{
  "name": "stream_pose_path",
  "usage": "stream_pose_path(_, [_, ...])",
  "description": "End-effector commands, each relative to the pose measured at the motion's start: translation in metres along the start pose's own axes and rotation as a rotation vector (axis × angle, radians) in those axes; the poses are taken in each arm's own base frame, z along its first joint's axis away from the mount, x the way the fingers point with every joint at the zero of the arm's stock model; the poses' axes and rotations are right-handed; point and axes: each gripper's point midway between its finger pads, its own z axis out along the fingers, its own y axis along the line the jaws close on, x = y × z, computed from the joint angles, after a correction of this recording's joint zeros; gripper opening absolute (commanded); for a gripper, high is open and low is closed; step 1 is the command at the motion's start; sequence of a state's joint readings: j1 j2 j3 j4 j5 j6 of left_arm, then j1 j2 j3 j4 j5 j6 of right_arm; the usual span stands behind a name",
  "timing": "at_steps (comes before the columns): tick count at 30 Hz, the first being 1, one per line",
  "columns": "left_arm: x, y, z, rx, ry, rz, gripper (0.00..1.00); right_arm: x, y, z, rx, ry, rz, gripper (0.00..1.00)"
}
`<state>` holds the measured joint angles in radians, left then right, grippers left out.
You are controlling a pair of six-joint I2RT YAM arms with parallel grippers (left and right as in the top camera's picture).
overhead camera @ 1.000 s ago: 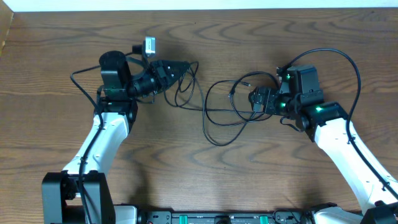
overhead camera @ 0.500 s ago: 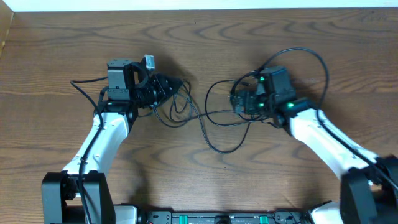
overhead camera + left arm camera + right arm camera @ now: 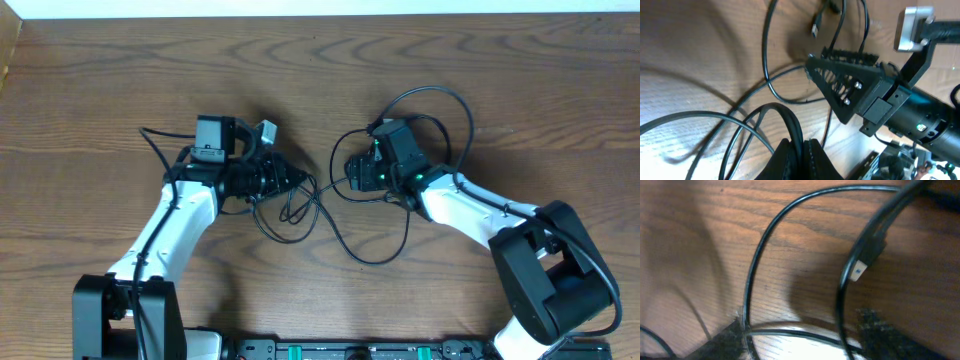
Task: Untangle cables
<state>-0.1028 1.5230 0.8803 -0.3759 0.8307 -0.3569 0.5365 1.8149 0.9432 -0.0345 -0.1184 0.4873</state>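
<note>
Cables [image 3: 792,122] | left gripper [image 3: 799,150] pinched on one loop | right gripper [image 3: 801,325] wide, cords between fingers [image 3: 722,342]

thin black cables [image 3: 345,248] lie slack in overlapping loops near the middle of the table [image 3: 100,80], crossing one another, with one wide loop bowing toward the near edge. a small plug end [image 3: 816,29] rests on the wood; a second plug [image 3: 858,272] shows a whitish tip.
</note>
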Motion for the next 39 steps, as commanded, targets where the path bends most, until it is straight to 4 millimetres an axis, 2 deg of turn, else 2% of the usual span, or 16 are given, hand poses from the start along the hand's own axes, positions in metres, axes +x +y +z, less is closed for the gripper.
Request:
stream_pose_path(1, [0.003,0.007,0.004,-0.086,0.002,0.060,0.07,-0.008,0.004,0.001,0.033,-0.043,-0.005,0.40])
stream_pose_path(2, [0.003,0.012,0.004,-0.120,-0.002,0.061,0.08,-0.010,0.005,0.001,0.027,-0.047,-0.004,0.27])
stream_pose_path(5, [0.003,0.023,0.006,-0.202,-0.012,0.067,0.08,-0.021,0.013,-0.005,-0.011,-0.060,0.005,0.01])
stream_pose_path(7, [0.004,0.029,0.007,-0.252,-0.019,0.077,0.08,-0.035,0.022,-0.014,-0.052,-0.079,0.009,0.01])
stream_pose_path(11, [0.009,0.034,0.012,-0.313,-0.015,0.106,0.08,-0.082,0.029,-0.049,-0.078,-0.174,-0.018,0.01])
stream_pose_path(14, [0.015,0.033,0.018,-0.342,-0.005,0.132,0.08,-0.130,0.032,-0.098,-0.075,-0.281,-0.078,0.01])
stream_pose_path(17, [0.017,0.036,0.020,-0.399,-0.009,0.162,0.08,-0.170,0.028,-0.149,-0.063,-0.372,-0.066,0.01])
stream_pose_path(20, [0.019,0.042,0.022,-0.464,-0.019,0.186,0.08,-0.200,0.022,-0.192,-0.046,-0.449,-0.059,0.01])
stream_pose_path(22, [0.022,0.046,0.023,-0.497,-0.018,0.199,0.09,-0.212,0.019,-0.214,-0.032,-0.486,-0.073,0.01])
stream_pose_path(24, [0.025,0.050,0.023,-0.522,-0.016,0.209,0.09,-0.215,0.016,-0.223,-0.022,-0.490,-0.070,0.01])
stream_pose_path(28, [0.032,0.063,0.022,-0.577,-0.010,0.207,0.09,-0.207,0.010,-0.218,0.003,-0.446,-0.075,0.01])
stream_pose_path(33, [0.038,0.083,0.017,-0.652,-0.008,0.200,0.09,-0.206,-0.017,-0.221,0.160,-0.456,-0.072,0.01])
stream_pose_path(36, [0.042,0.094,0.013,-0.699,-0.009,0.194,0.09,-0.211,-0.033,-0.231,0.269,-0.485,-0.108,0.01])
stream_pose_path(39, [0.043,0.110,0.004,-0.782,-0.049,0.138,0.10,-0.222,-0.046,-0.252,0.351,-0.547,-0.101,0.01])
